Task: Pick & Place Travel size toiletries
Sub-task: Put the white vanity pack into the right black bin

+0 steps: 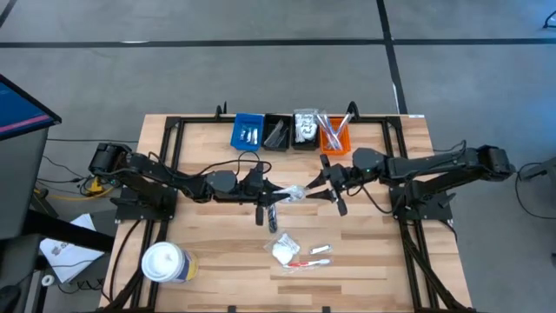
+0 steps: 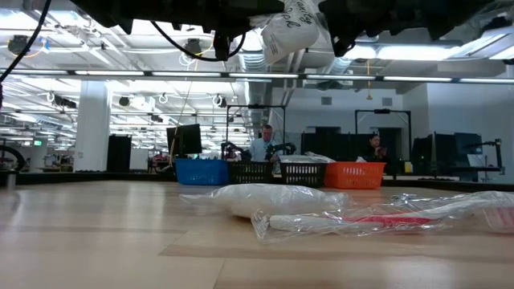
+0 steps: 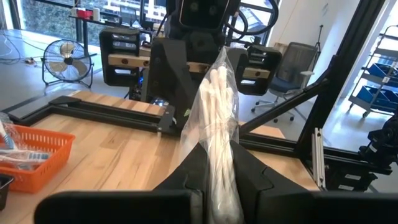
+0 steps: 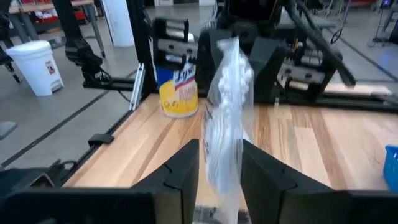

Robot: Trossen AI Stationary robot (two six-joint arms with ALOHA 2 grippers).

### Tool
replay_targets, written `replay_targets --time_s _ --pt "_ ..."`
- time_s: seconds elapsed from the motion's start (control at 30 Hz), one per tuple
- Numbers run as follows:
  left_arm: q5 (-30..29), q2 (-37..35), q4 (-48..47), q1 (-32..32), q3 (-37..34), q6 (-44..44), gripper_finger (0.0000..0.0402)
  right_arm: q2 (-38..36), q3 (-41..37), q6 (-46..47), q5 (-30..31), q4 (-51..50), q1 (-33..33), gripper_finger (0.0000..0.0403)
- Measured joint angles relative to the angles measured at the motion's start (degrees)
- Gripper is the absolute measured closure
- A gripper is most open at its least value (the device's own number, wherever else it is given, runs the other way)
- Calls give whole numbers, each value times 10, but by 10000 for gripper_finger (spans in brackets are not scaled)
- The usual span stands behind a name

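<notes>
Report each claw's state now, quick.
Left claw: shut on the clear plastic sachet of white items.
Right claw: around the same sachet; grip cannot be told.

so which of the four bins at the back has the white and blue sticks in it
The orange bin, at the right end of the row; white and blue sticks lean in it. The blue, black and mesh bins show none.

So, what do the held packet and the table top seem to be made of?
The packet, held up between both arms, looks like thin clear plastic film: glossy and creased, with white contents showing through. The table top looks like light wood in joined planks, matte or satin: grain lines and plank seams are visible.
</notes>
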Motion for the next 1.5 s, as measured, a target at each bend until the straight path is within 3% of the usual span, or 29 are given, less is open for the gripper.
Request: replay_targets --time_s 0.27,0.53,0.87,1.03,1.27,1.5 --pt "0 1 0 0 0 0 377 37 1 2 0 34 0 303" --pt "-2 1 0 0 0 0 377 28 4 2 0 30 -1 309" --pt "0 1 -6 0 0 0 361 28 5 -4 0 30 0 392" --pt "0 1 -11 -3 0 -2 362 28 5 -9 5 29 -4 397" --pt "-10 0 -19 -7 0 -2 317 19 16 -9 6 -21 -38 401" --pt "-73 0 -27 -7 0 -2 263 10 51 -17 17 -97 -81 402"
